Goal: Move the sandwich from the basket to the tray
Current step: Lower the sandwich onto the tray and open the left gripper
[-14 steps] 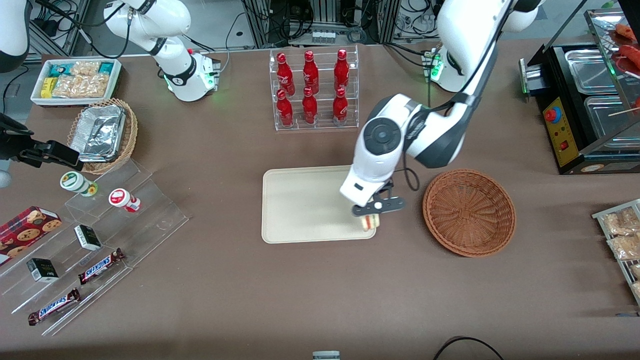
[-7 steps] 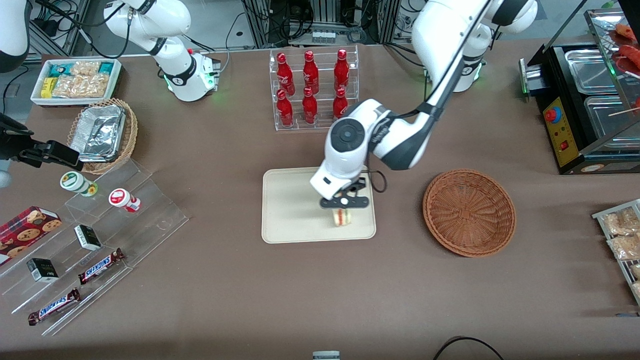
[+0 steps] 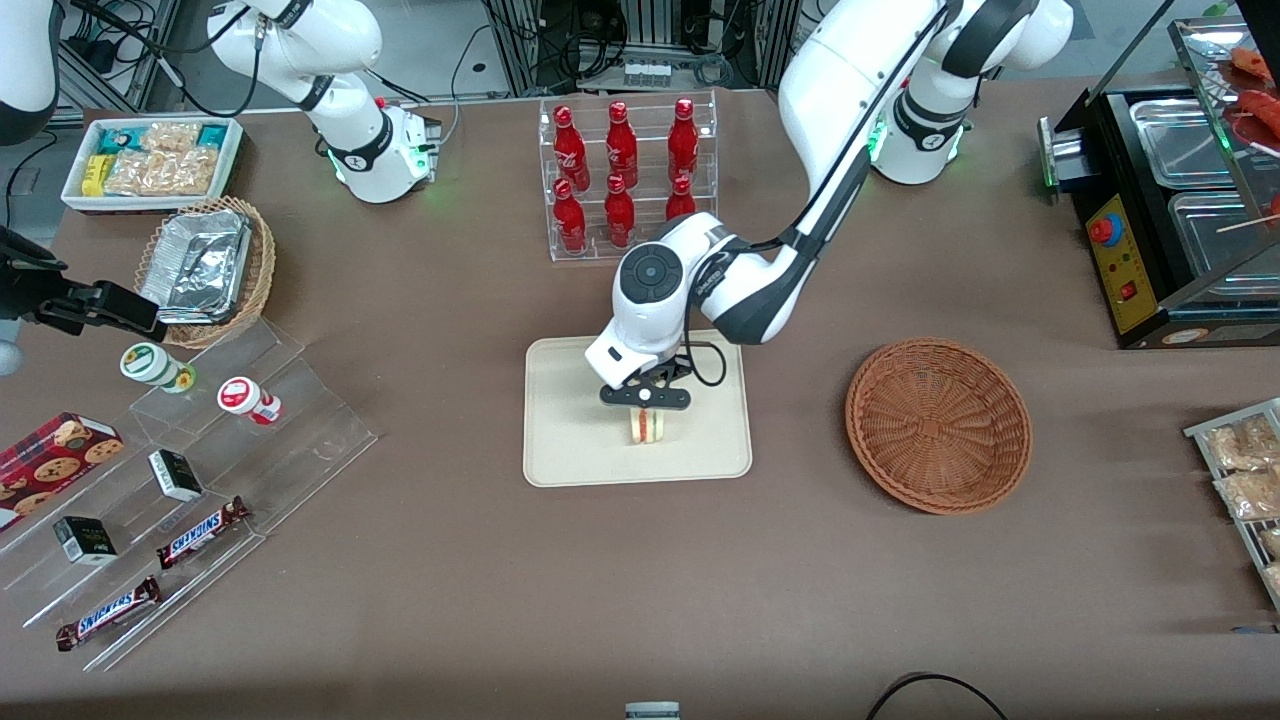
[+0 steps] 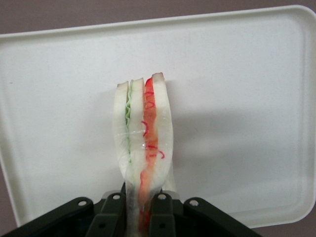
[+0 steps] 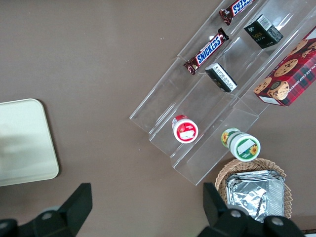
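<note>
**Sandwich held over tray, release pending**

Jaws are pinched on the upper bread edge of the sandwich [image 4: 143, 148]; the wedge stands on end between the two black fingers [image 4: 112, 213], filling layers (green, red-orange) showing along its edge. The bread visibly narrows where it enters the pinch. The gripper [image 3: 646, 398] hangs over the middle of the tray [image 3: 570, 455]; the sandwich [image 3: 647, 427] sits just under it. Cannot tell from either view whether the wedge's tip is touching the tray floor or is just above it.

Risks, as judged:
- If the jaws open while the wedge is clear of the floor, it drops on its narrow end and likely topples; a bounce is unlikely to scatter the layers, since they are held together by a clear plastic wrap.
- The wrap may cling to a finger pad and get dragged up on retreat.
- Pressing down too far would crush the wedge against the tray.
- Rolling off looks unlikely: bare tray lies on all sides and the low rim would stop it.

Surface: tray floor is flat, smooth, cream, bare. It lies on a brown table [image 3: 700, 580].

Surroundings: the woven basket [image 3: 938, 425] holds nothing visible, beside the tray toward the working arm's end. A clear rack of red bottles [image 3: 625, 180] stands farther from the front camera than the tray, near the arm's elbow.
</note>
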Controlling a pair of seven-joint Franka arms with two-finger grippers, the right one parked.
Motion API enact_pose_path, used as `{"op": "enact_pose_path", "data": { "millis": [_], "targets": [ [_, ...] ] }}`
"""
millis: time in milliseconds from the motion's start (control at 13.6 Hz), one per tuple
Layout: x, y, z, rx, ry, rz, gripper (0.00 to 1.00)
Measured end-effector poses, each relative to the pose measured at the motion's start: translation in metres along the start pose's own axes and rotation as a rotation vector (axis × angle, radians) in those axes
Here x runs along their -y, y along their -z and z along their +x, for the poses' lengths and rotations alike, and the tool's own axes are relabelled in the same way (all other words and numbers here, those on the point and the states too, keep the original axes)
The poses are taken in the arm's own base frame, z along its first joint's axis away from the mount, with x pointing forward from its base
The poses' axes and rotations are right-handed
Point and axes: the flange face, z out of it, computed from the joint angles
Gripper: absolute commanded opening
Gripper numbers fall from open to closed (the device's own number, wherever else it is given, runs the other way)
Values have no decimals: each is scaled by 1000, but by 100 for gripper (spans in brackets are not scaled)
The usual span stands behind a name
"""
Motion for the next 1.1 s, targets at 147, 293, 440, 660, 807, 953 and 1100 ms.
{"op": "enact_pose_path", "data": {
  "millis": [147, 293, 440, 660, 807, 953, 1100],
  "targets": [
    [-6, -6, -5, 0, -11, -2, 0],
    [-9, -8, -8, 1, -18, 1, 0],
    [-9, -11, -8, -10, -35, 17, 0],
    [-9, -22, -10, -10, -52, 38, 51],
    [-9, -23, -10, -10, -52, 38, 99],
    [-9, -23, -10, -10, -51, 37, 99],
    [-9, -23, -9, -12, -51, 36, 100]
  ]
}}
